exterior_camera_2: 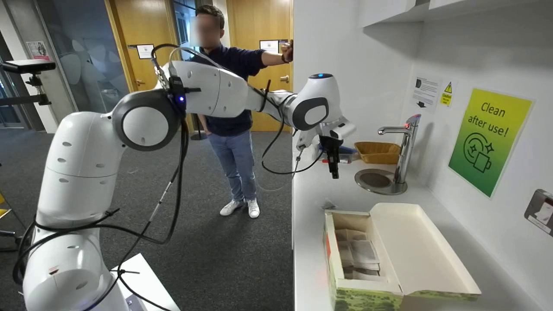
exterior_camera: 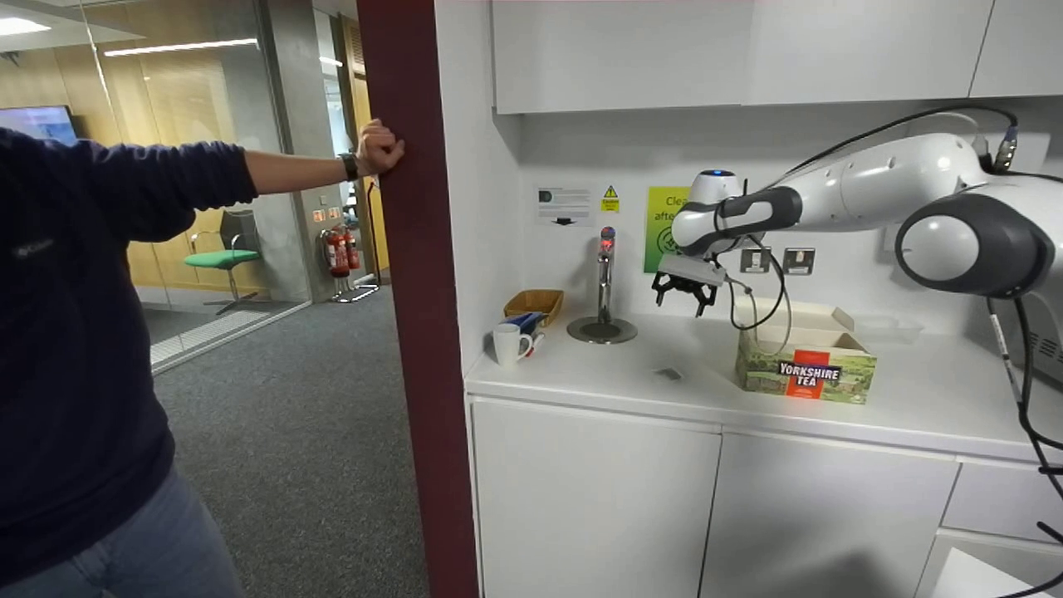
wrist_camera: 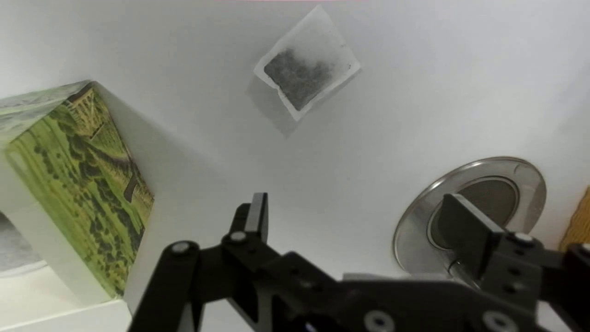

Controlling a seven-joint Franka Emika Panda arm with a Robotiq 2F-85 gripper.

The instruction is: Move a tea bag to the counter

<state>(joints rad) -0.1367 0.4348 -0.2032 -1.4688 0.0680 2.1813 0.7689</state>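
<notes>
A single tea bag point(exterior_camera: 668, 374) lies flat on the white counter point(exterior_camera: 581, 378), between the round drain and the Yorkshire Tea box point(exterior_camera: 764, 378). In the wrist view the tea bag point(wrist_camera: 308, 69) is a pale square with dark tea inside, at the upper middle. The box stands open on the counter, and more tea bags point(exterior_camera_2: 356, 250) lie inside it. My gripper point(exterior_camera: 681, 306) is open and empty above the counter, pointing down. In the wrist view its fingers point(wrist_camera: 355, 197) are wide apart, with bare counter and part of the drain between and behind them.
A tap point(exterior_camera: 605, 282) with a round metal drain point(wrist_camera: 470, 207) stands towards the back wall. A white mug point(exterior_camera: 508, 342), a wicker basket point(exterior_camera_2: 378, 152) and a blue item are at the counter's far end. Cupboards point(exterior_camera: 739, 54) hang above. A person point(exterior_camera_2: 235, 103) stands beyond the counter.
</notes>
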